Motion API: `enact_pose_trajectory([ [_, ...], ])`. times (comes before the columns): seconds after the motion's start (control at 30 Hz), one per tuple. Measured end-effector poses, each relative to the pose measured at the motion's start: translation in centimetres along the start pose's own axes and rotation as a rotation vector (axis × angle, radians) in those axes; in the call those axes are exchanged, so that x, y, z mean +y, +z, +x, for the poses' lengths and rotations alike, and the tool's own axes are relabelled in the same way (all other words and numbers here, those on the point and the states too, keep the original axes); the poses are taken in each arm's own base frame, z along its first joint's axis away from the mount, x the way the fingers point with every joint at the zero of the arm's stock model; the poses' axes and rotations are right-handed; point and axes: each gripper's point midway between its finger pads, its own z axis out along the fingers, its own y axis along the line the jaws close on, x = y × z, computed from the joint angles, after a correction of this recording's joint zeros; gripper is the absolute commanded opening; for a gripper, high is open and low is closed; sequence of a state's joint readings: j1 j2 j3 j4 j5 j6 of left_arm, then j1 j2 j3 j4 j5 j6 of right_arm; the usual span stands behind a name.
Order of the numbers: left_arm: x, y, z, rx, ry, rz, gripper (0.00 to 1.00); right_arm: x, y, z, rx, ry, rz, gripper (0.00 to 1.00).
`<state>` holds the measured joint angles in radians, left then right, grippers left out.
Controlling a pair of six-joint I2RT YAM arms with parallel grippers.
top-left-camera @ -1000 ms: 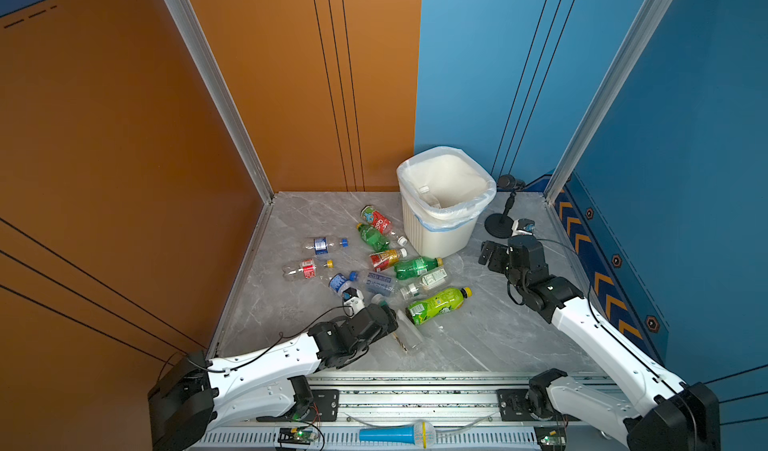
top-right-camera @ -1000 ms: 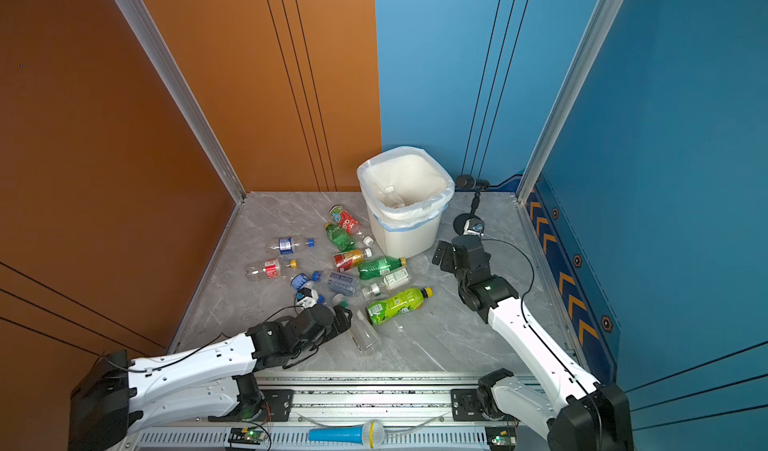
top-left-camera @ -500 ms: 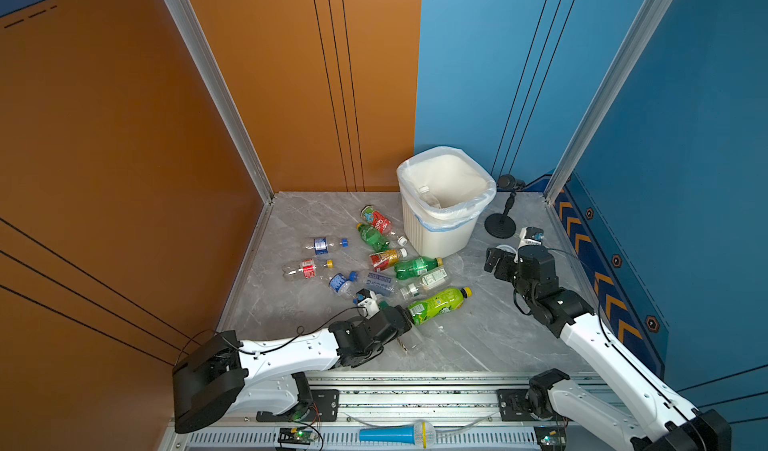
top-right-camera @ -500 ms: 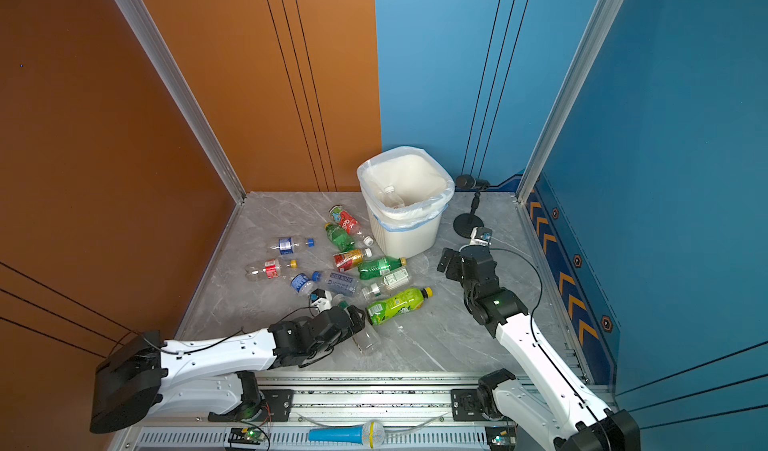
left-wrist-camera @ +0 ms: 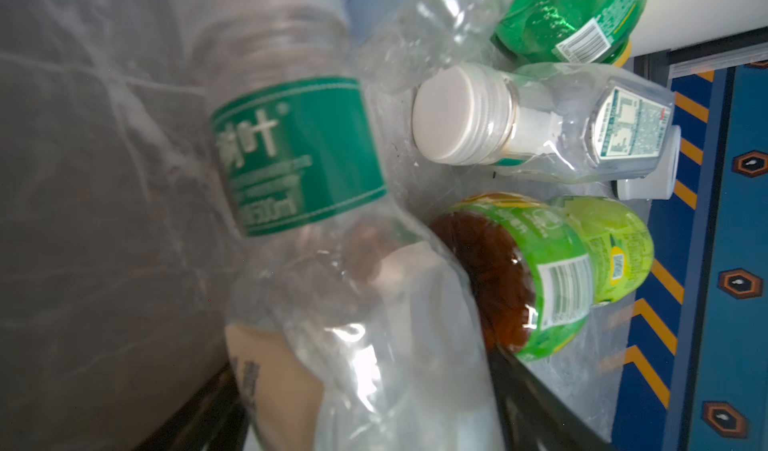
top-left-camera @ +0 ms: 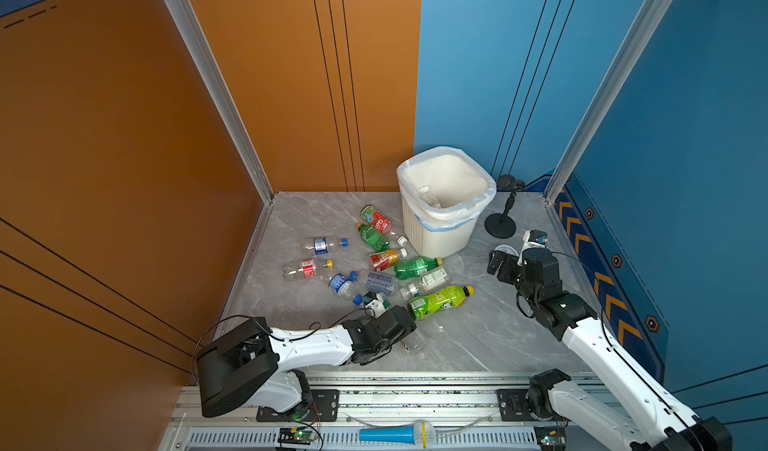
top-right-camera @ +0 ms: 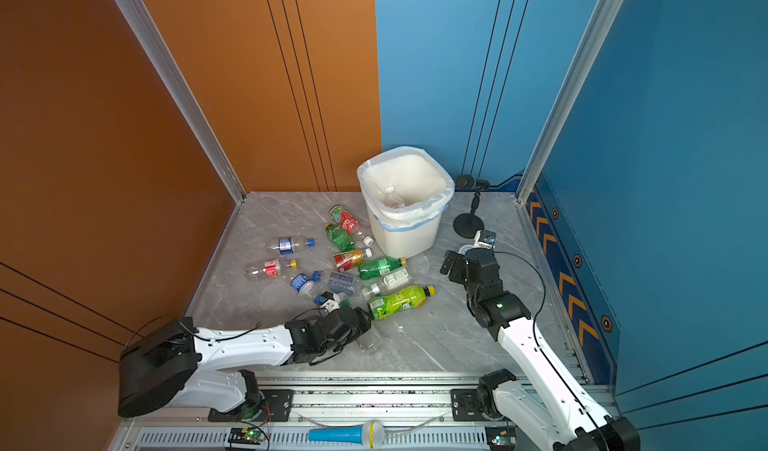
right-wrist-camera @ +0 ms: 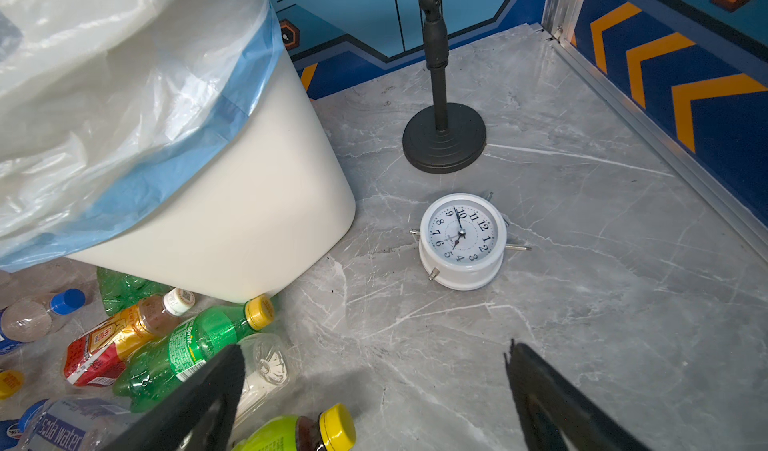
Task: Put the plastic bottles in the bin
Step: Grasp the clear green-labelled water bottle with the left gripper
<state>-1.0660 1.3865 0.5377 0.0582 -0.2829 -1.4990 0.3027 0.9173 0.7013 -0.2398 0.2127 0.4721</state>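
Far left on the grey marble floor (top-left-camera: 478,345) lie a blue-labelled clear bottle (top-left-camera: 322,244) and, nearer, a red-labelled clear bottle (top-left-camera: 303,268), both on their sides. Right of them the pile thickens: a blue-capped bottle (top-left-camera: 341,283), a soda water bottle (top-left-camera: 380,281), and further back a red bottle (top-left-camera: 376,219) and a dark green bottle (top-left-camera: 373,237) close to the bin.

The left gripper (top-left-camera: 405,330) is down low at the near edge of the pile. In the left wrist view its fingers stand on either side of a crumpled clear bottle with a green label (left-wrist-camera: 299,158), but I cannot tell whether they are pressing on it or just flanking it. Just beside the gripper is the base of a lime-green bottle with a yellow cap (top-left-camera: 440,302).

The bin (top-left-camera: 436,241) stands upright at the far middle, bag-lined, with one clear bottle (top-left-camera: 430,197) already inside. A Sprite bottle (right-wrist-camera: 199,345) lies with its cap at the bin's foot.

Right of the bin stands a black microphone stand (top-left-camera: 500,224), and near it a white alarm clock (right-wrist-camera: 461,241) lies face up. The right gripper (right-wrist-camera: 374,349) hangs above bare floor with its jaws spread wide and nothing between them.
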Motion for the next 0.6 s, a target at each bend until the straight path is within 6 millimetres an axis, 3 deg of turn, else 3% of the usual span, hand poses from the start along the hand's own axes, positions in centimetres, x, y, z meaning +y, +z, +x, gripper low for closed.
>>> enact_pose_trajectory([
  [0.37,-0.8,-0.8,-0.3,0.001,-0.01,0.032,0.68,-0.3,0.1,0.2,0.004,0.004,0.005,1.0],
  [0.6,-3.6,-4.7,-1.9,-0.035,0.12,0.107,0.68,-0.1,0.1,0.0,-0.004,0.012,-0.006,1.0],
])
